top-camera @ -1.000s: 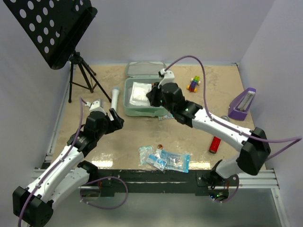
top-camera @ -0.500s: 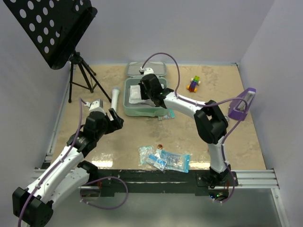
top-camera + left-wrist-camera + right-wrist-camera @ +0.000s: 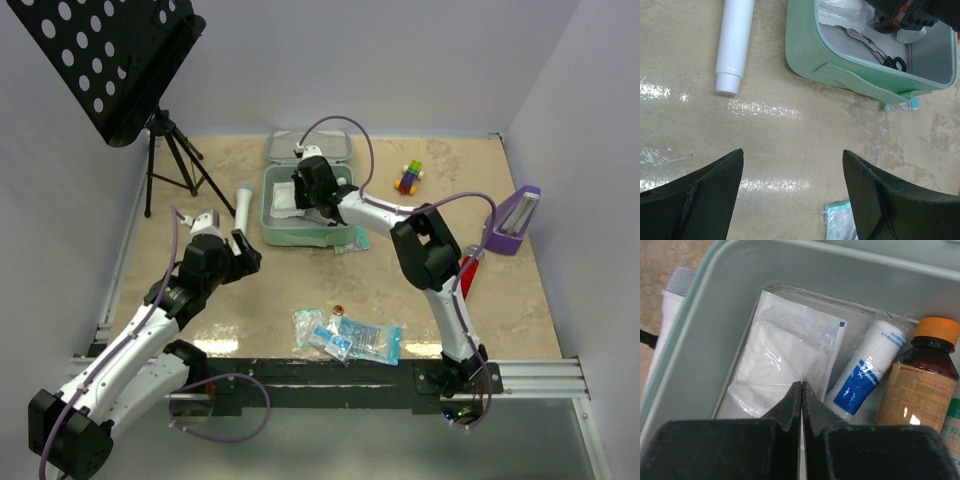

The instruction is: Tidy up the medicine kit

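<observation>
beige tabletop (image 3: 280,290), left gripper (image 3: 792,155) wide apart, right gripper (image 3: 801,385) clenched above gauze packet (image 3: 775,360) inside medicine kit (image 3: 705,325)

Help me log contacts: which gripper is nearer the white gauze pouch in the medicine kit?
Right. The right gripper is inside the medicine kit, shut, tips at the white gauze pouch. The left gripper hangs open over the table outside the kit.

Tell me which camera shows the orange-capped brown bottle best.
The right wrist view: the brown bottle lies inside the medicine kit, orange cap and label clear, beside a white roll. In the top external view the right arm covers it; the left wrist view shows the kit but no bottle.
</observation>
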Robot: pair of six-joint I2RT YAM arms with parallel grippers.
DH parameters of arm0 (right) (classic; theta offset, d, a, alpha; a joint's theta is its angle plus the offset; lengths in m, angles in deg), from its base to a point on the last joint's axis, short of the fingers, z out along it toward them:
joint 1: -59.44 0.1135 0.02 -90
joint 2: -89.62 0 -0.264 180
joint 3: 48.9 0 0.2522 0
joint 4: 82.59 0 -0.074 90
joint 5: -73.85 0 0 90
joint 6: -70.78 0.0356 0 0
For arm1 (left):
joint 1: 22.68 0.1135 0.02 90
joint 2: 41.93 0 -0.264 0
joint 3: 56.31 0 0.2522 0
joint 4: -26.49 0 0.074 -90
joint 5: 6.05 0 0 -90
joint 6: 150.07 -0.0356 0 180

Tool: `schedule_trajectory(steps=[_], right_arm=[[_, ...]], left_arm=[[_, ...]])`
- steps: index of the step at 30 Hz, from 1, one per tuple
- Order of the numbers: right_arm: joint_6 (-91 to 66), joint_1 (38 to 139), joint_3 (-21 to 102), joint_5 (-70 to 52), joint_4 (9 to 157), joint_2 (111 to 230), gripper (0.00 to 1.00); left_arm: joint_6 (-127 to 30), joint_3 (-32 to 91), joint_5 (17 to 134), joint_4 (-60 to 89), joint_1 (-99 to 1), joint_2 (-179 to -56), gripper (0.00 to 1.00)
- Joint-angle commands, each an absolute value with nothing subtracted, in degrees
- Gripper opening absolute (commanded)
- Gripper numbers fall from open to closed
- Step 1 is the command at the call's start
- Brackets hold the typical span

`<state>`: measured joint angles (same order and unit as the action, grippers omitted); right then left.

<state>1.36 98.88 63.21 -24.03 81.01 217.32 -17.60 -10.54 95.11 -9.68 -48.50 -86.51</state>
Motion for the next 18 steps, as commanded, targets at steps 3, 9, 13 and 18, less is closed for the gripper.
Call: schedule_trajectory(steps=[3,9,13,18], right_arm=[[3.6,97.1,67.8,-22.6,83.3,219.1,0.00],[4.6,96.1,69.7,-21.2,83.3,221.1,0.00],[4.8,96.0,70.5,-19.8,84.7,221.5,0.02],[5.4,96.0,70.9,-18.2,84.9,220.7,0.29]], left_arm=[[-17.4,-9.9,96.1,-8.5,-48.2,-88.0,0.84],[-17.4,-10.1,96.2,-7.8,-48.2,-89.0,0.84],[-17.4,-10.3,96.2,-7.6,-48.2,-89.2,0.84],[-17.4,-10.2,96.1,-7.6,-48.2,-89.3,0.84]])
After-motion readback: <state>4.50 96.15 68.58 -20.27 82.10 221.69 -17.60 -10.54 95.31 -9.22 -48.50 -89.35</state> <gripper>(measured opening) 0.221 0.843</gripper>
